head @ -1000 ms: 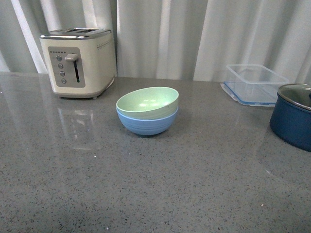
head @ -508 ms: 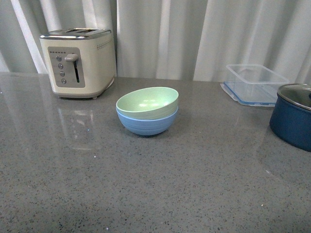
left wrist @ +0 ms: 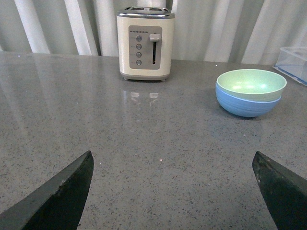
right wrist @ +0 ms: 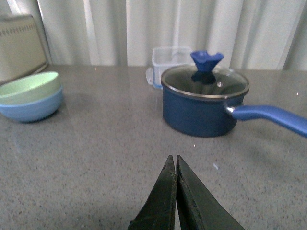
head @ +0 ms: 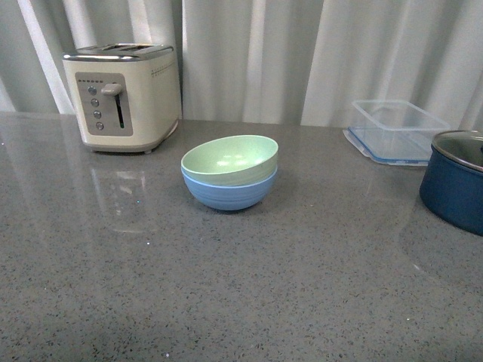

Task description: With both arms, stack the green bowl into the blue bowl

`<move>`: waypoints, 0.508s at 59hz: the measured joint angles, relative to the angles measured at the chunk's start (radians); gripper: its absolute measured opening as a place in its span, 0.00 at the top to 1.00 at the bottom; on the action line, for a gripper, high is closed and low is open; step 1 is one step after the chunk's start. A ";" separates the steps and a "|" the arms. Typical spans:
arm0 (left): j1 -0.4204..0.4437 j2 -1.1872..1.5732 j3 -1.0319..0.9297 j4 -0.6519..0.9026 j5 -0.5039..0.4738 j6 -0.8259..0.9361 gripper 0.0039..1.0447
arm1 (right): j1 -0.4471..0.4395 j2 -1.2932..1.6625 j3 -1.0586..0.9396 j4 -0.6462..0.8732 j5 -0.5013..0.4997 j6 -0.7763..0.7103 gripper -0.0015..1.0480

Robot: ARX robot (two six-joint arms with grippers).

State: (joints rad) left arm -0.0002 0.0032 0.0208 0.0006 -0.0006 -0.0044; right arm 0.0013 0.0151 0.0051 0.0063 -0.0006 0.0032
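Note:
The pale green bowl [head: 229,157] sits nested inside the light blue bowl [head: 229,193] in the middle of the grey counter [head: 241,302]. Both also show in the left wrist view, green bowl [left wrist: 251,84] in blue bowl [left wrist: 245,106], and in the right wrist view, green bowl [right wrist: 28,86] in blue bowl [right wrist: 31,108]. No arm shows in the front view. My left gripper [left wrist: 172,160] is open and empty, well back from the bowls above bare counter. My right gripper [right wrist: 172,159] is shut and empty, far from the bowls, with the pot nearer.
A cream toaster [head: 121,96] stands at the back left. A clear plastic container [head: 396,130] sits at the back right. A dark navy pot [head: 456,181] with a glass lid and long blue handle [right wrist: 268,116] stands at the right edge. Pale curtains hang behind.

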 joint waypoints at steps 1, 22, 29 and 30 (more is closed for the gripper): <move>0.000 0.000 0.000 0.000 0.000 0.000 0.06 | 0.000 -0.008 0.000 0.000 0.000 0.000 0.99; 0.000 0.000 0.000 0.000 0.000 0.000 0.06 | 0.000 -0.010 0.000 -0.005 0.000 -0.001 0.68; 0.000 0.000 0.000 0.000 0.000 0.000 0.06 | 0.000 -0.010 0.000 -0.005 0.000 -0.001 0.49; 0.000 0.000 0.000 0.000 0.000 0.000 0.06 | 0.000 -0.010 0.000 -0.005 0.000 -0.001 0.46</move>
State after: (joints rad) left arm -0.0002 0.0032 0.0208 0.0006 -0.0002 -0.0044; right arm 0.0013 0.0051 0.0051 0.0010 -0.0006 0.0021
